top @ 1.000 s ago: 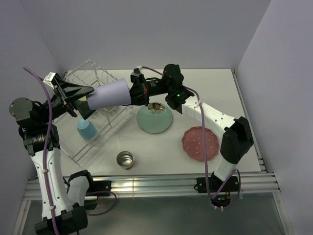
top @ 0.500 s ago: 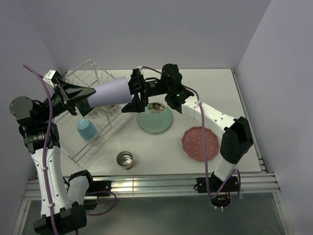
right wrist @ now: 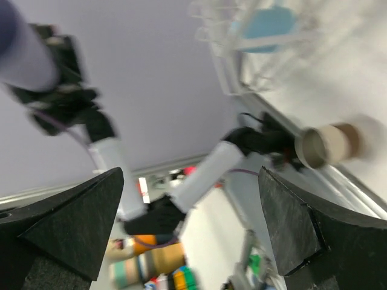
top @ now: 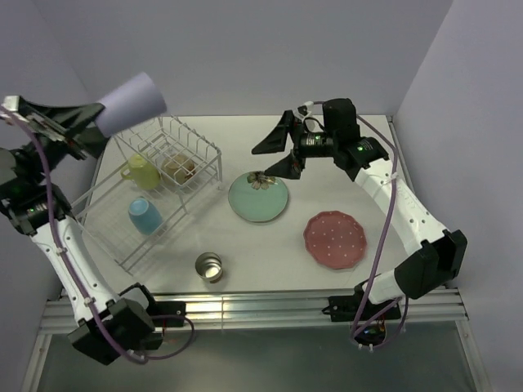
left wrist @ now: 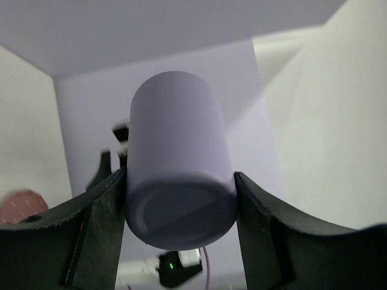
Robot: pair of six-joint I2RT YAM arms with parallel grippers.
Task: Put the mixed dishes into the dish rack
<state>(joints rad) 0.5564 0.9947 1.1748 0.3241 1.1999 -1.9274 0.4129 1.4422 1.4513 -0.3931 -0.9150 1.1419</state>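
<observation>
Nearest, the small shiny metal cup (top: 208,266) stood upright on the desk (top: 270,257). Beyond it the pink white-dotted plate (top: 334,239) and mint-green flower plate (top: 258,197) lay flat, none of them loaded yet. In the dish rack (top: 194,147), the light blue mug (top: 144,216) sat on the lower tray, with the yellow mug (top: 141,172) and cream bowl (top: 180,168) farther in. The right hand (top: 274,157) hung spread and empty above the green plate. Farthest, the left hand (left wrist: 180,211) pinched the lavender cup (left wrist: 178,151) by its base, high beside the rack, probably so it could be lowered in.

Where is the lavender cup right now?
In the top view the lavender cup is at the upper left, gripped by the left end effector, in the air near the dish rack's far left corner.
</observation>
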